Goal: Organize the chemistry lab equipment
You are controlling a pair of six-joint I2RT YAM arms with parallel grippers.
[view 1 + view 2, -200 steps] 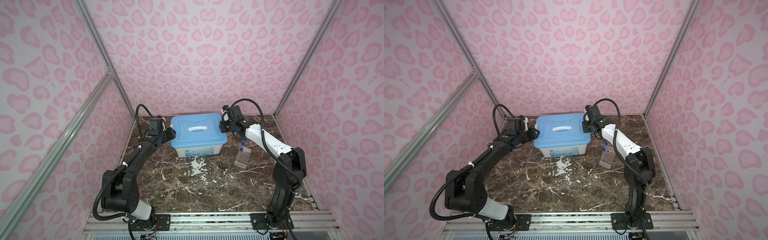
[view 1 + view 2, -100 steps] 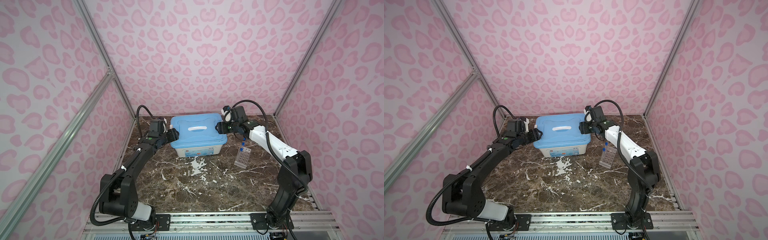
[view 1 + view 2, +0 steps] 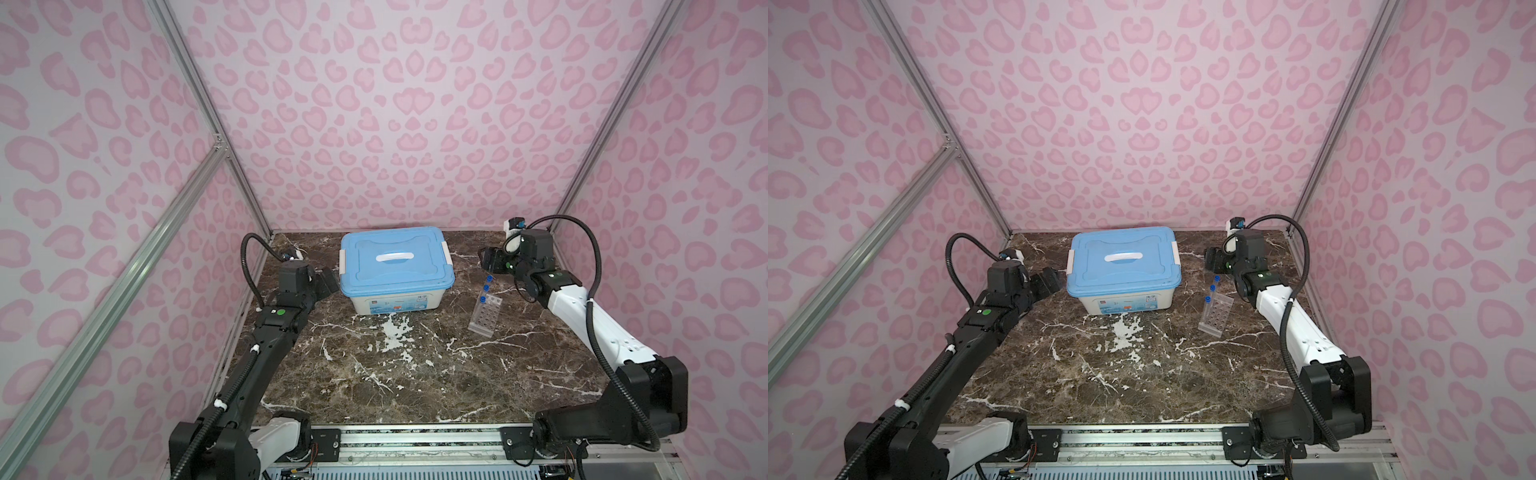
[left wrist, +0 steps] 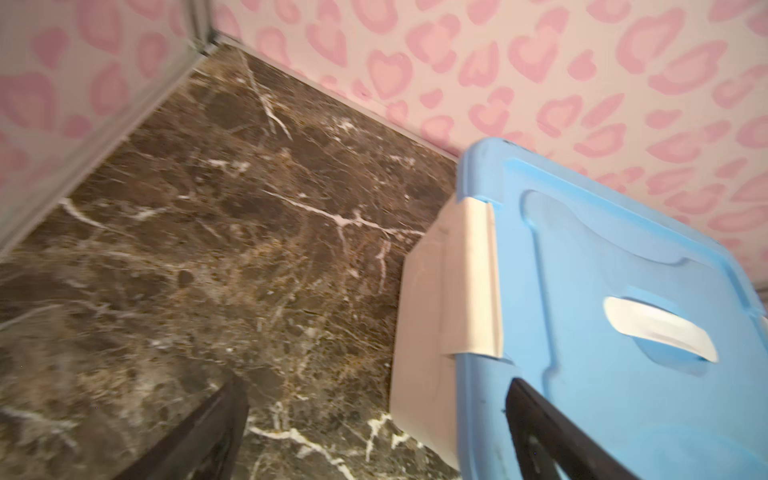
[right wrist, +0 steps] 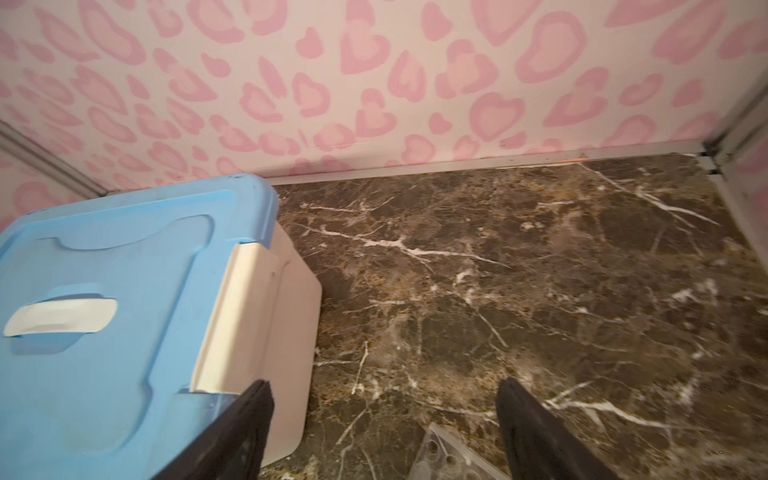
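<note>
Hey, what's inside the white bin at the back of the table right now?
Nothing inside can be seen: the blue lid sits closed on the white bin, with a white side latch folded over its edge. Only the lid's white handle shows on top.

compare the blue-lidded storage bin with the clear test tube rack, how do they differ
The storage bin is opaque white under a blue lid; the test tube rack is clear plastic. The bin is far larger than the rack. The bin is closed, so its contents are hidden; the rack is open, with three blue-capped test tubes standing along one edge and its other holes looking empty. Both sit on the marble table, apart from each other.
</note>
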